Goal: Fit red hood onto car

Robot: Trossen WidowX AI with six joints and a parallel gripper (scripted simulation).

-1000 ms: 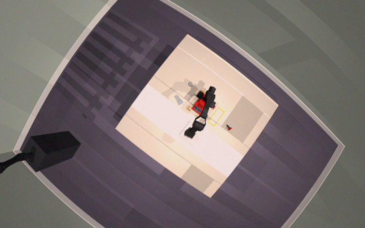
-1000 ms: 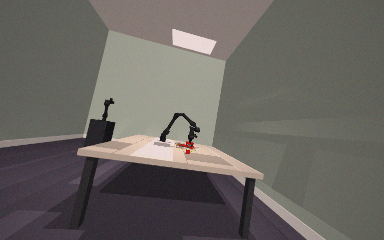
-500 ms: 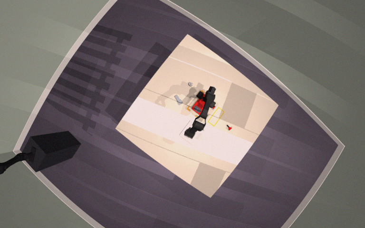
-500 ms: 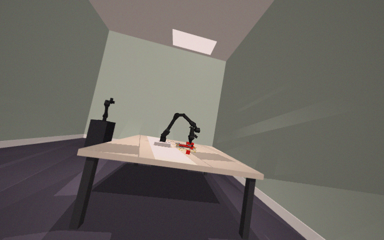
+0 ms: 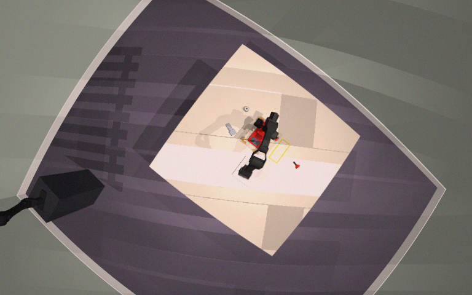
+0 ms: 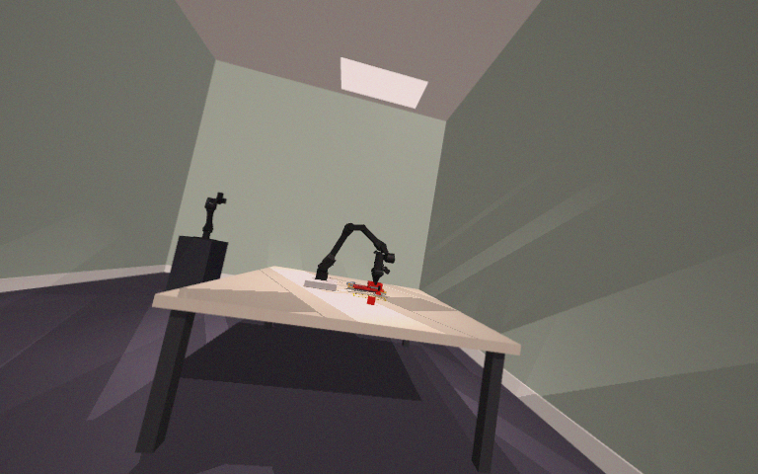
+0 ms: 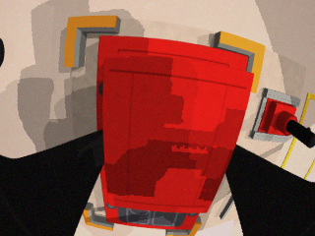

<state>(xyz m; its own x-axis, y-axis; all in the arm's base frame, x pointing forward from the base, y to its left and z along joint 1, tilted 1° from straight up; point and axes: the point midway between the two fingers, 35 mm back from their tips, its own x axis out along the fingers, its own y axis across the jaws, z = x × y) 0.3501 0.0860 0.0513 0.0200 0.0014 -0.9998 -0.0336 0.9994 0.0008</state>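
Observation:
The red hood [image 7: 197, 113] [image 6: 376, 285] is level or nearly so, low over the chassis. My gripper [image 7: 168, 144] [image 6: 376, 280] is shut on the hood, with a black finger at each side. The red chassis [image 7: 133, 43] [image 5: 258, 133] [image 6: 358, 286] shows past the hood's far edge and along its left side in the wrist view. A dark windowed part shows at the near end. Orange jig corners [image 7: 94, 22] stand around the chassis. The engine block, pegs and corner holes are hidden, so I cannot tell whether the pegs are in the holes or whether the hood touches the deck.
A red block [image 7: 270, 118] with a black rod stands in a grey frame right of the chassis. A yellow outline [image 5: 286, 141] lies beyond it. A grey part [image 5: 230, 129], a wheel [image 5: 246, 107] and a small red piece [image 5: 296, 166] lie around. Another arm stands on a black pedestal [image 5: 66, 194] [image 6: 198, 257].

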